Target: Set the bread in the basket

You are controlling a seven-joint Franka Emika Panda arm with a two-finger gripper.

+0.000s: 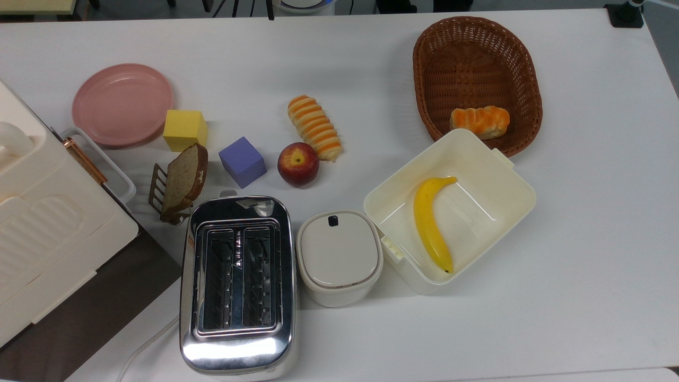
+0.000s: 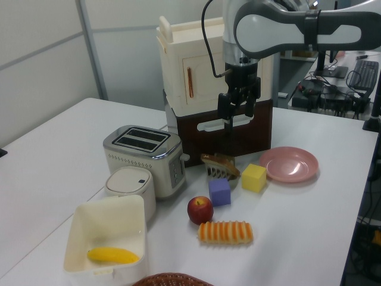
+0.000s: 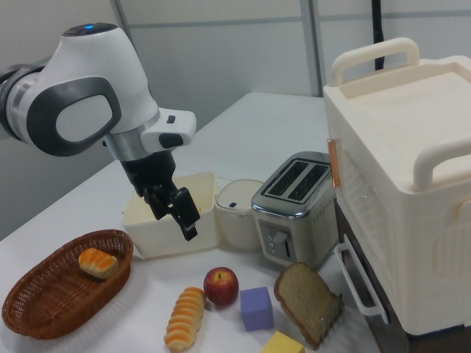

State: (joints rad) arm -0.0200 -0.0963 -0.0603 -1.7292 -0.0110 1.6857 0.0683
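Top view: white counter (image 1: 583, 265) in an office room, wicker basket (image 1: 525, 79) at upper right. The bread (image 1: 314, 128) lies flat beside the apple (image 1: 298, 164), long axis running diagonally, upper-left to lower-right. Gripper (image 3: 180, 213) hangs above, fingers (image 3: 189, 221) parted, holding nothing.

In the top view the bread (image 1: 314, 128) lies on the table (image 1: 583, 265), touching the apple (image 1: 298, 164) below it. Well to the top view's right sits the basket (image 1: 525, 79), a bun (image 1: 480, 121) inside. Below the basket, a box (image 1: 498, 180) holds a banana (image 1: 432, 223).
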